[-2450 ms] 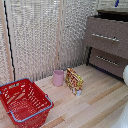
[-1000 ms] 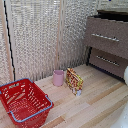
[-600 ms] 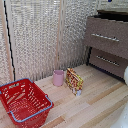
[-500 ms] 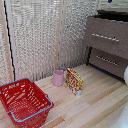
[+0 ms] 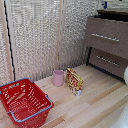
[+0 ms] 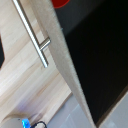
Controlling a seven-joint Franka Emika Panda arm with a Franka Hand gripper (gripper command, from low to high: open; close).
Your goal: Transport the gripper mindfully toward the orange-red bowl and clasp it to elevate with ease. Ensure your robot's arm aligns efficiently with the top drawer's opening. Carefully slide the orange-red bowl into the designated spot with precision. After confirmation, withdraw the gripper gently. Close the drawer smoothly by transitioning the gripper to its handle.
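- Orange-red bowl (image 6: 61,2): only a red sliver shows in the wrist view, on the dark side of the top drawer (image 5: 107,36) front, so it looks to be inside the drawer already. It is not visible in the exterior view.
- Top drawer is open: the wrist view shows its front edge-on with the dark cavity behind. The handle (image 6: 33,33) is on the outer face with nothing touching it.
- Gripper (image 6: 29,123): only a blue tip shows at the frame edge, well apart from the handle and bowl. I cannot tell whether the fingers are apart or together, but it is holding nothing visible.
- Robot's arm (image 5: 125,75): a white patch at the right edge of the exterior frame, probably this.
- Progress, judged: pick, lift, align and place seem done, and the withdrawal is roughly done. What is left is to move to the handle and push the drawer shut.
- Other items in the exterior view: red basket (image 5: 22,102) lower left, pink cup (image 5: 58,78) centre, snack box (image 5: 74,81) just beside it, lower drawer (image 5: 107,62) right.
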